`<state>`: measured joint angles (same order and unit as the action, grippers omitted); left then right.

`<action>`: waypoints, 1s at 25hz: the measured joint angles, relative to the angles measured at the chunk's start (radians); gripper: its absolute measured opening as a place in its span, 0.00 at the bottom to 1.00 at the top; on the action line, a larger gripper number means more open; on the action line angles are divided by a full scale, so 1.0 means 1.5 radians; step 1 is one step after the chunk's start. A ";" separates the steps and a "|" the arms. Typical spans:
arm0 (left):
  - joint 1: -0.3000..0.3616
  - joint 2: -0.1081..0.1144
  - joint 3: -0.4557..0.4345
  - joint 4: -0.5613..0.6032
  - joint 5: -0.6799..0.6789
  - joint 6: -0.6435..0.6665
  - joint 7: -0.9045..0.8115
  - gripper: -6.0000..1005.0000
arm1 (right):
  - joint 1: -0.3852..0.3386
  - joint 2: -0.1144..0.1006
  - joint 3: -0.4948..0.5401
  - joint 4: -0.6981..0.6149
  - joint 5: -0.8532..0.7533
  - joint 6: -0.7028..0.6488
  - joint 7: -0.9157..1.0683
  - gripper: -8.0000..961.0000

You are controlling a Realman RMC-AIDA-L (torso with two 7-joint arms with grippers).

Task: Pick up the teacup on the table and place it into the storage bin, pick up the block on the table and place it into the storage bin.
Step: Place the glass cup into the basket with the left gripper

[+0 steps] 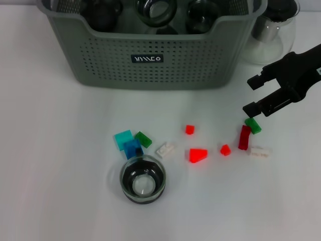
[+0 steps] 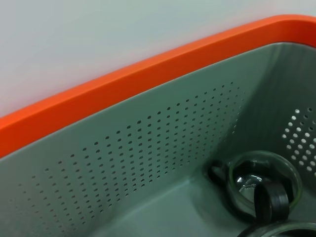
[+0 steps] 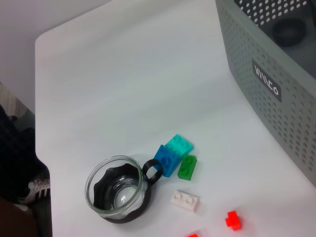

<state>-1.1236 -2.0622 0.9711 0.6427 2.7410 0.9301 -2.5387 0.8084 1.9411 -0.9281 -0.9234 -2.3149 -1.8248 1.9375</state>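
The right gripper (image 1: pixel 257 105), jaws apart, is poised above a green block (image 1: pixel 253 125) near the table's (image 1: pixel 50 150) right edge, holding still.

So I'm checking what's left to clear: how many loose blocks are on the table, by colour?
Red blocks: 4
Green blocks: 2
White blocks: 2
Teal block: 1
Blue block: 1
Total: 10

You are seeing a black label (image 1: pixel 147 58) on the bin's (image 1: pixel 200 65) front wall bearing white lettering, too stylised to read.
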 joint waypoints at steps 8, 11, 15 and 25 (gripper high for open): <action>0.000 -0.011 0.000 -0.001 0.024 -0.008 0.000 0.04 | 0.002 0.006 0.000 0.000 -0.015 0.009 0.000 0.95; -0.001 -0.013 0.004 -0.001 0.031 -0.010 0.000 0.05 | 0.004 0.009 0.000 0.000 -0.023 0.010 0.000 0.95; -0.002 -0.015 0.008 -0.001 0.034 -0.013 0.000 0.05 | 0.005 0.010 0.000 0.000 -0.024 0.014 0.000 0.95; -0.001 -0.023 0.033 -0.016 0.034 -0.037 0.001 0.05 | 0.006 0.011 -0.001 0.000 -0.024 0.017 0.000 0.95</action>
<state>-1.1245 -2.0974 1.0203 0.6183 2.7919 0.8751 -2.5368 0.8173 1.9579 -0.9303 -0.9234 -2.3501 -1.7999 1.9373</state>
